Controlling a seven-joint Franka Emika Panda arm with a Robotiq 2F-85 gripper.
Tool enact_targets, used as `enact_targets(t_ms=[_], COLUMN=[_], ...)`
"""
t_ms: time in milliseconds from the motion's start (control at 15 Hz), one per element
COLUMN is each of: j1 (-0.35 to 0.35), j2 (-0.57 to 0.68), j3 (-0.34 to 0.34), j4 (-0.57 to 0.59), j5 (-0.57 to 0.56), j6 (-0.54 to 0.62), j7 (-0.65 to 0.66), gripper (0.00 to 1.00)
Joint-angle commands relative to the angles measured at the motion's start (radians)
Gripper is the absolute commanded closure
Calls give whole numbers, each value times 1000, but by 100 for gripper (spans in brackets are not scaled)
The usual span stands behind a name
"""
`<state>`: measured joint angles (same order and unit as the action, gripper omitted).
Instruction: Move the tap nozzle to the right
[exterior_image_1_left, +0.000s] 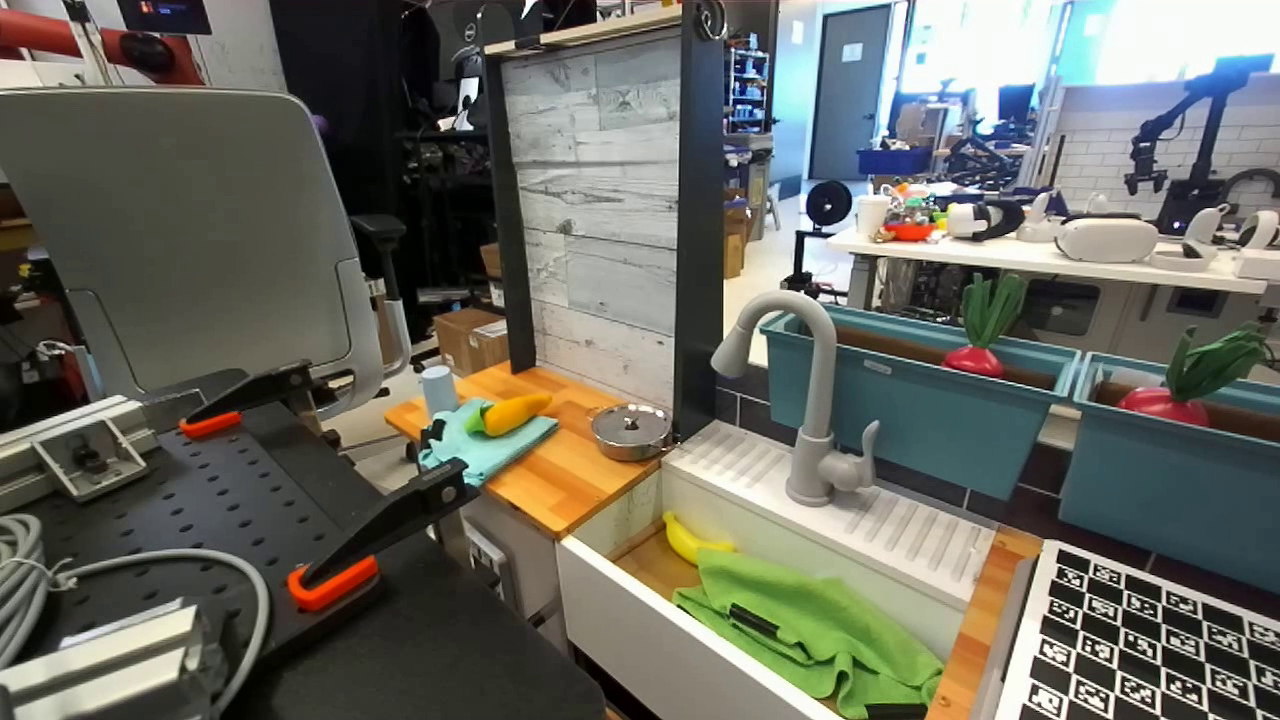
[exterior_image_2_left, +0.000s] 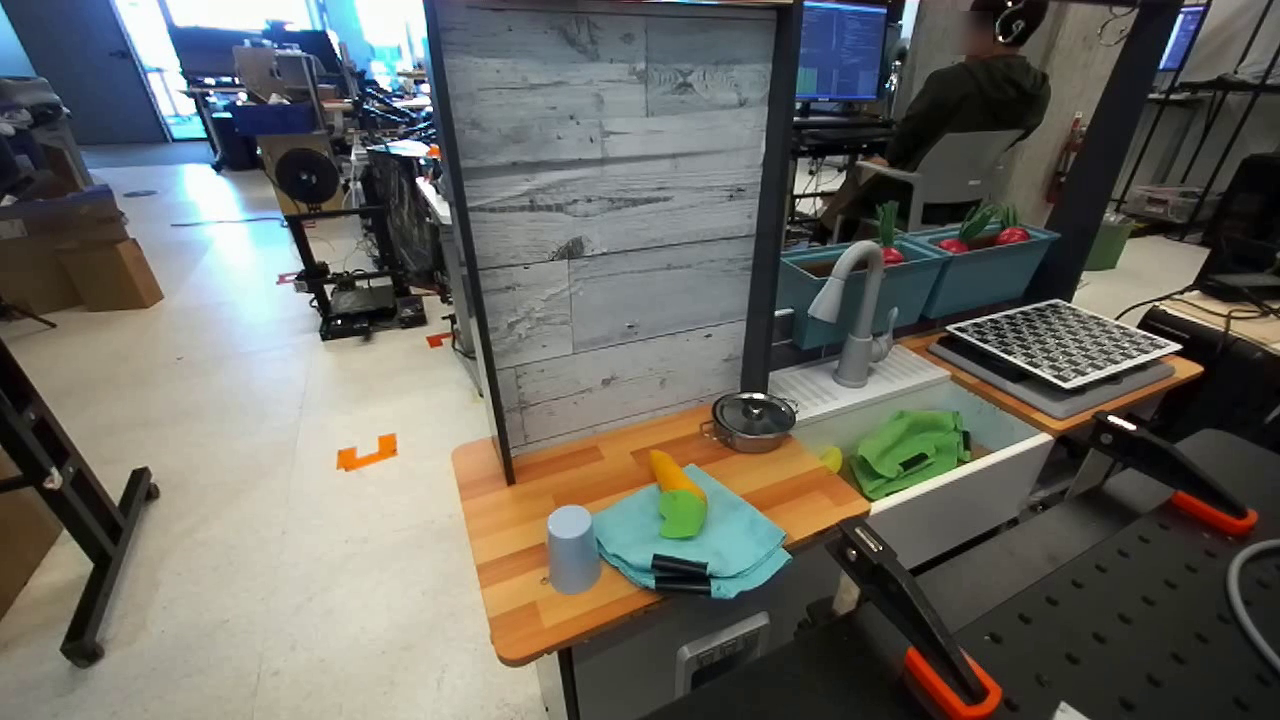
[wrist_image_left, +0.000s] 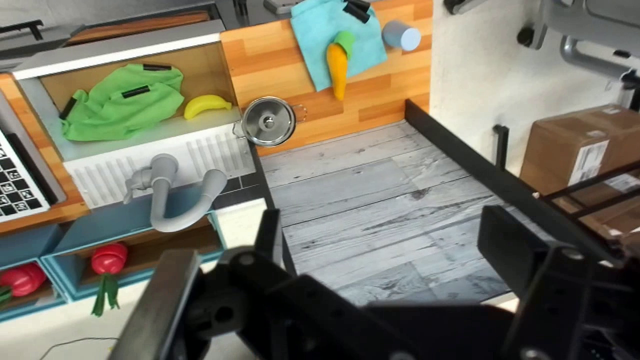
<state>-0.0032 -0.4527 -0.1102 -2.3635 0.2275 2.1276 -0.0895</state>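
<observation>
Tap nozzle: upright on the ribbed ledge at the back of the sink, its head turned toward the sink's end beside the lidded pot.
Gripper: jaws spread wide, holding nothing; in the wrist view it lies past that same end of the sink, high above the table top.
Grey panel: stands beyond the sink's pot end; a low approach could strike its black post first.
Planter: just behind the sink, so reaching around might bump it.
Nozzle curve: an off-centre push would probably slip off; a hard one might tilt the base, if poorly fixed (whose right is meant is unsaid, so a wrong-way shove is possible too).
Planter sticker: behind the sink, illegible.
Box label: well past the sink's pot end, print too small to read.
Round logo: far beyond the sink, apparently Dell.
</observation>
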Motion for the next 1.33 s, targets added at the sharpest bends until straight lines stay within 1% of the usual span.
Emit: enact_targets(t_ms=[0,400,600,867,1067,1267], j1=[-44,-90,-105,-117,-128,-118], j2=[142,414,537,674,765,859], j3=[-7,-18,-19,-31,-40,-45], j4=[12,70,117,187,251,308], j5=[8,21,12,21,35,30], j6=[150,356,425,476,451,469], j7=[62,201,299,406,458,535], gripper=[0,0,0,0,0,0])
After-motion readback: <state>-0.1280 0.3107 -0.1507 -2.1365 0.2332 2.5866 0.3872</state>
